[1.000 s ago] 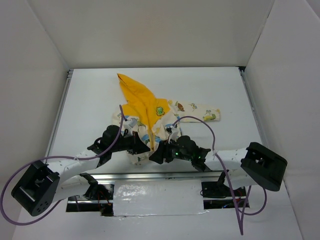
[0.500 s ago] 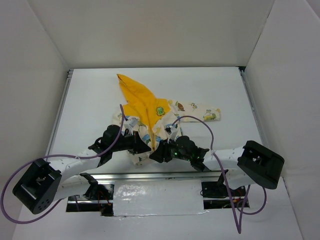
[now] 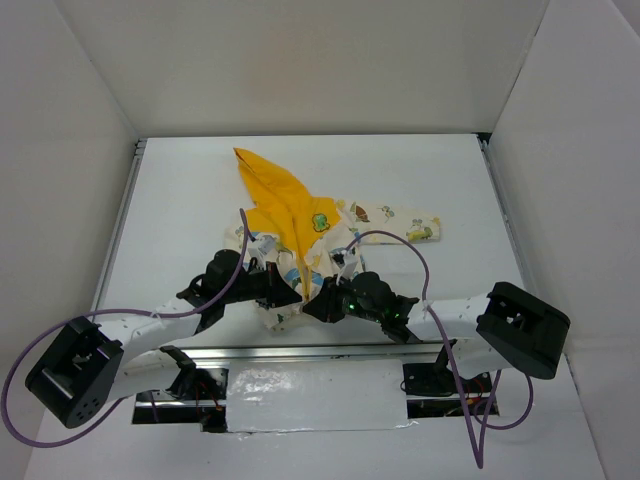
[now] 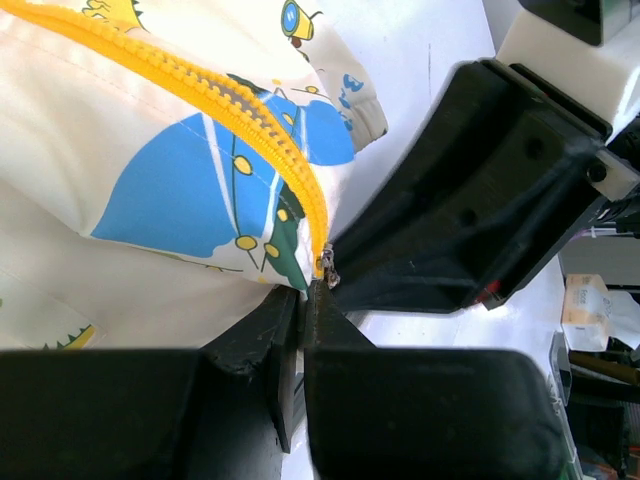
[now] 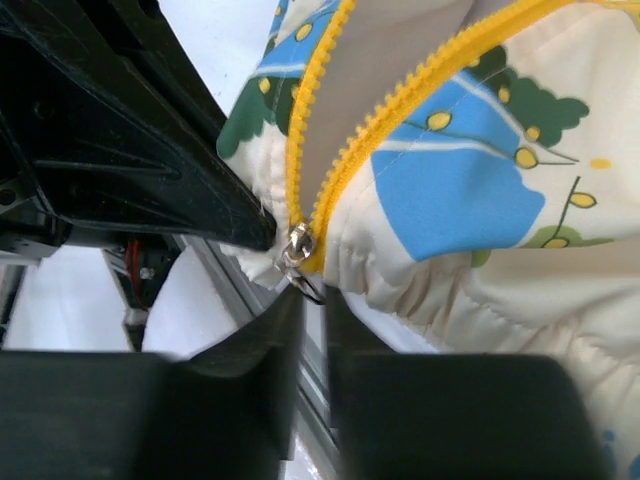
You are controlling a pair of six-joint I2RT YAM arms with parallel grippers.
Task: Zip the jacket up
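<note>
Narrowing since earlier, right gripper (image 5: 312, 300) fingers now apparently pinch the zipper pull (image 5: 298, 250); left gripper (image 4: 303, 308) clamps jacket (image 4: 150, 190) hem.

Lab: white-walled robot test booth (image 3: 300, 60)

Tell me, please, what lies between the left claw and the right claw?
The jacket's hem, with the yellow zipper's lower end and its metal slider; the right wrist view shows it best.

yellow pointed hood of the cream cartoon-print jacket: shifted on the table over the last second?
No. In the top view the yellow pointed hood has not shifted: its tip lies at the same spot relative to the table's left metal rail.
</note>
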